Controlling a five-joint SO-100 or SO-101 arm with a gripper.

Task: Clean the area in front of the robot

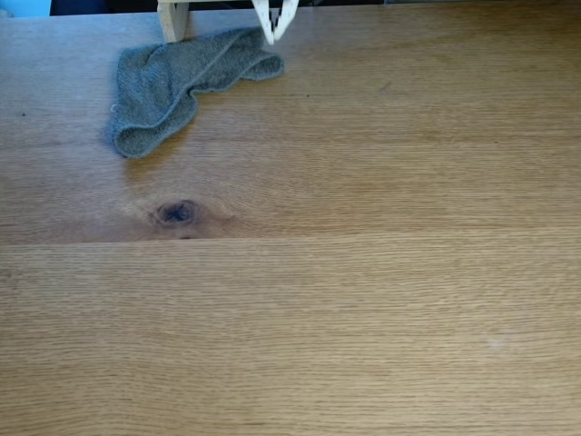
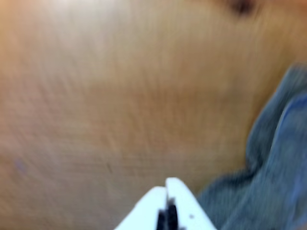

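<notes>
**Wide bare oak, one cloth at the far edge**

In the fixed view the tabletop [image 1: 363, 272] fills nearly the whole picture. It is light-brown oak with fine grain running left to right and long plank seams across it. Its far edge shows as a straight line along the top, with dark background behind. The near, left and right edges are out of the picture. The whole near half, the middle and the right side of the wood lie open.

Counted, there is one cloth, one post, one gripper and one dark knot.

The grey terry cloth [image 1: 172, 82] lies crumpled at the far left, folded over itself with rounded, rolled borders and a nubbly pile. Its near corner sits well apart from the oval knot [image 1: 177, 213], which is dark at the centre with a paler ring of swirling grain.

The pale wooden post [image 1: 172, 18] stands at the far edge, its squared foot touching or just behind the cloth's far border.

The white plastic gripper [image 1: 270, 38] comes down from the top edge just right of the post, its tips over the cloth's far right corner; whether they touch it cannot be told.

The wrist view is blurred. There the gripper [image 2: 167, 184] enters from the bottom edge, its two smooth white fingers [image 2: 184, 201] pressed together with only a thin dark line between them, holding nothing. The cloth [image 2: 273, 167] lies to its right, just beside the tips, and bare wood [image 2: 120, 96] spreads to the left and beyond, with the knot [image 2: 242, 5] as a dark smudge at the top.
</notes>
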